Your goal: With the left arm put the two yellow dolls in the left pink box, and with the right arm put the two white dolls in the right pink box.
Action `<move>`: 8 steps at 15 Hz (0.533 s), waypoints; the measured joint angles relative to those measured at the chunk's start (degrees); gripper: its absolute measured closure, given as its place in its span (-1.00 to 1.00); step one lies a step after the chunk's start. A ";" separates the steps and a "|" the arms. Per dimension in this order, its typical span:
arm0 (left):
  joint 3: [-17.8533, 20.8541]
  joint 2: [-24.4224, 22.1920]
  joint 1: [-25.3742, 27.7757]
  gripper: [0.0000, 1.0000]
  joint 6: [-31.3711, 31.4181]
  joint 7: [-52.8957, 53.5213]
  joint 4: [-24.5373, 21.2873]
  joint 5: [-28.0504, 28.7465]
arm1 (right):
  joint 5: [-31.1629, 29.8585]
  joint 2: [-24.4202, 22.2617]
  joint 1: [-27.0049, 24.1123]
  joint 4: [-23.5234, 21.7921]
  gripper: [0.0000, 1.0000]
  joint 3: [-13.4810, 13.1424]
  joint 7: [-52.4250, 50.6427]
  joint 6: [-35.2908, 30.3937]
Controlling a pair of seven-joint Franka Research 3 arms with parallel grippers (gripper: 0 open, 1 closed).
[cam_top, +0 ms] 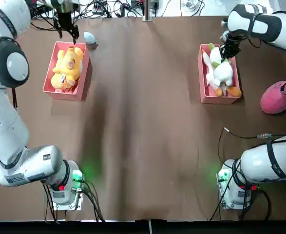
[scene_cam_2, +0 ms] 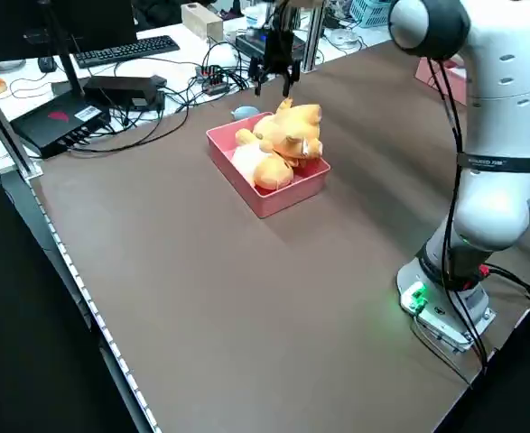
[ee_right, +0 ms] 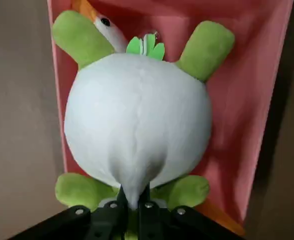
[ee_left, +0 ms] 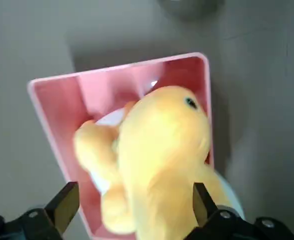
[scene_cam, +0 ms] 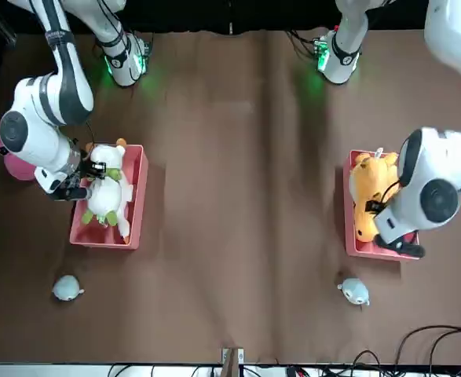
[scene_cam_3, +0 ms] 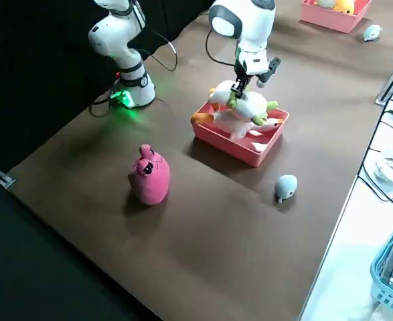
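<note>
The left pink box (cam_top: 82,80) holds two yellow dolls (cam_top: 68,66), one lying on the other. My left gripper (cam_top: 68,35) hovers over the box's far end. It is open, and its fingers (ee_left: 65,204) stand wide apart above the upper yellow doll (ee_left: 162,145) without touching it. In the right pink box (cam_top: 201,78) lie two white dolls (cam_top: 222,72). The upper one (ee_right: 136,125) has green feet. My right gripper (ee_right: 131,202) is shut on that doll's tail, over the box's far end (cam_top: 226,52).
A pink plush (cam_top: 278,96) sits at the table's right edge, beyond the right box. A small blue-grey toy (cam_top: 89,38) lies just past the left box, and another (scene_cam: 67,288) past the right box. Cables run along the far edge.
</note>
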 joint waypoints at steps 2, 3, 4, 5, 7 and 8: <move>0.00 -2.64 0.67 -1.00 -1.89 0.04 -0.03 -0.18 | 0.00 0.00 0.46 0.01 0.82 0.24 1.96 1.47; -0.01 -3.82 0.95 -1.00 -2.56 0.01 -0.05 -0.87 | 0.07 0.01 0.48 0.01 0.82 0.27 2.28 1.66; 0.00 -5.05 1.25 -1.00 -3.16 -0.01 -0.03 -1.84 | 0.12 0.02 0.49 -0.01 0.82 0.28 2.63 1.65; 0.02 -6.34 1.59 -1.00 -4.14 -0.02 -0.03 -2.60 | 0.14 0.05 0.53 -0.03 0.82 0.34 2.87 1.65; -0.01 -8.84 2.79 -1.00 -6.42 -0.16 -0.05 -3.65 | 0.29 0.15 0.86 -0.08 0.82 0.51 2.94 1.65; 0.00 -10.05 3.69 -1.00 -7.40 -0.36 -0.05 -5.11 | 0.31 0.18 1.38 -0.09 0.82 0.56 2.87 1.66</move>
